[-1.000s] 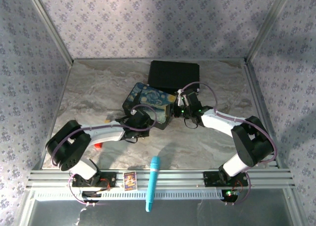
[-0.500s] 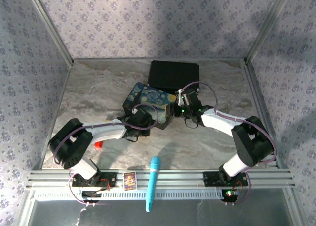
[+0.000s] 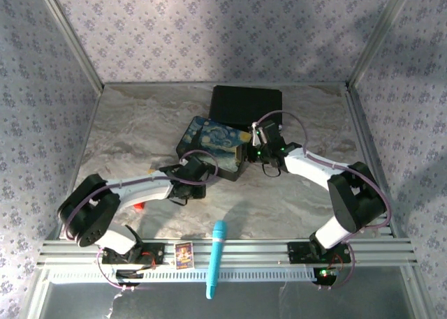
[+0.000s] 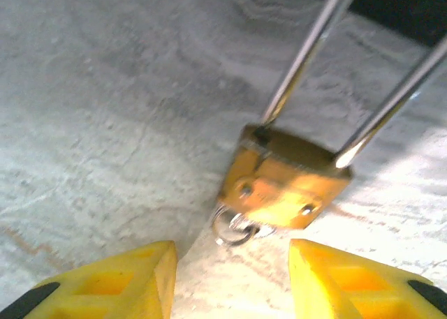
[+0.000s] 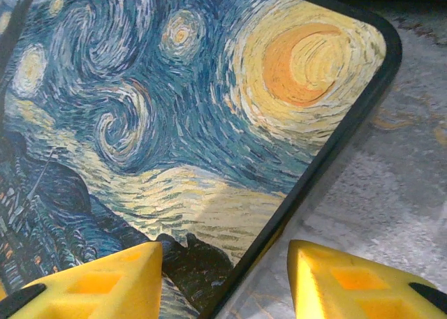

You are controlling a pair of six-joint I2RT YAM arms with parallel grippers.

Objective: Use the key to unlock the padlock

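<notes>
Brass-gold padlock [image 4: 283, 186], two rivets on its face, silvery shackle legs reaching far, lies on the marbled table [image 4: 84, 88]. The silvery key [image 4: 236, 230] touches its near edge. Left gripper [image 4: 234, 280] is spread just short of it; right gripper [image 5: 223, 277] is spread over the painted box [image 5: 174, 123].

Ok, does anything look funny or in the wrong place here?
Yes: a light-blue stick lies across the silvery metal rail at the near edge, off the marble table. The painted starry box sits crooked.

Padlock [image 4: 283, 186]: glossy brass-gold metal body, polished silvery shackle. Table [image 4: 91, 102]: matt, stone-patterned, slightly grainy. Painted box [image 5: 174, 109]: smooth printed lid.
</notes>
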